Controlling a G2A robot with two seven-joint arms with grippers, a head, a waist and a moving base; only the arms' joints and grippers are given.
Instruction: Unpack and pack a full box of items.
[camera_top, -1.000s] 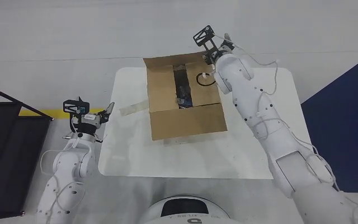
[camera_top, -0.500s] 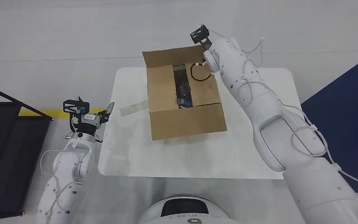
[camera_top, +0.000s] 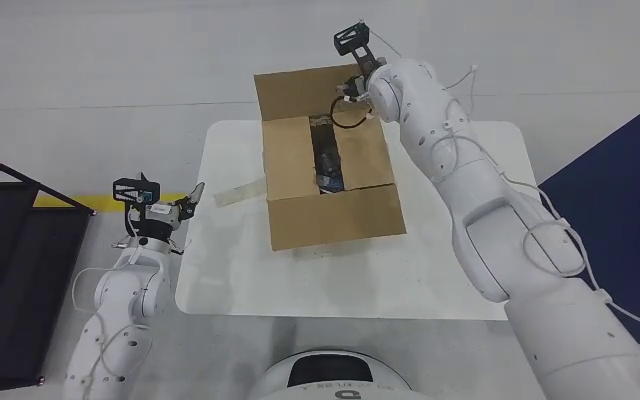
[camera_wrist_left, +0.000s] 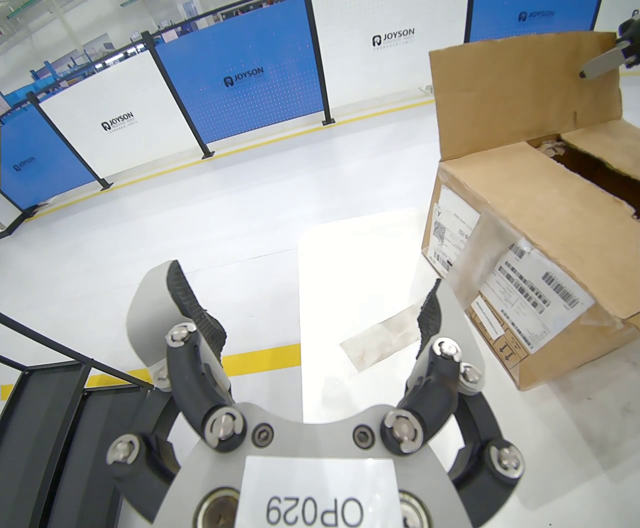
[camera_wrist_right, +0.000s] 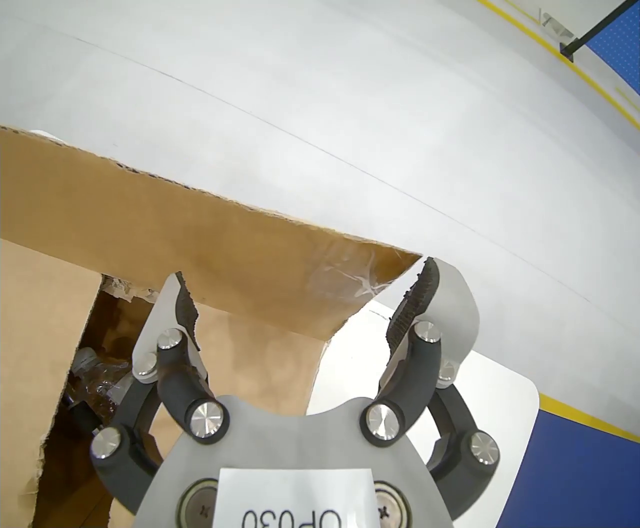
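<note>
left gripper (camera_wrist_left: 304, 280), right gripper (camera_wrist_right: 304, 270): jaws wide apart, empty | box (camera_top: 335, 215) contents dark, perhaps bags

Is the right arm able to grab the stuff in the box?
Probably not yet. The right gripper sits open at the upright flap's corner, and two folded flaps cover most of the box, leaving only a narrow gap.

A tape strip (camera_top: 237, 193) lies on the white table (camera_top: 450, 270), beside the box.
</note>
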